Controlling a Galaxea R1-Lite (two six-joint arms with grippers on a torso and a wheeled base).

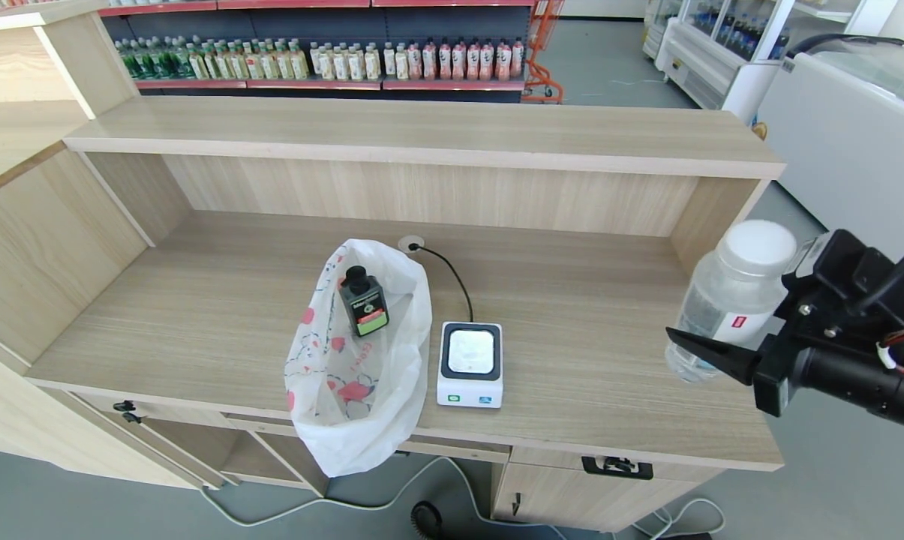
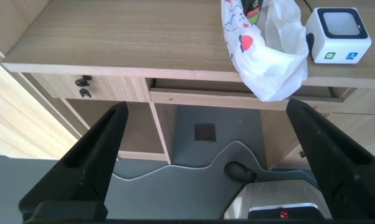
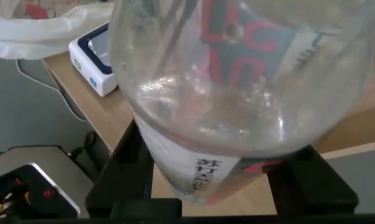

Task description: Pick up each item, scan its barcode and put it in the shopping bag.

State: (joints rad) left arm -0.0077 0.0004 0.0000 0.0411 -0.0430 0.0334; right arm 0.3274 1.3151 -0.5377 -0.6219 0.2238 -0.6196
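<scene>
Where the right gripper (image 1: pixel 714 341) hangs: raised at the right end of the counter (image 1: pixel 572 315), fingers clamped on the water bottle.
Water bottle (image 1: pixel 729 300): clear, white-capped, slightly tilted, gripped by its lower body, off the counter top.
Left gripper (image 2: pixel 207 109): fingers spread wide with nothing between them, raised before the counter's front edge.
Scanner (image 1: pixel 470 364): white box, glass face up, near the front edge, just beside the shopping bag.
Shopping bag (image 1: pixel 361 375): white plastic, mouth open, draped over the front edge.
Dark bottle (image 1: pixel 363 304): standing inside the bag.
</scene>
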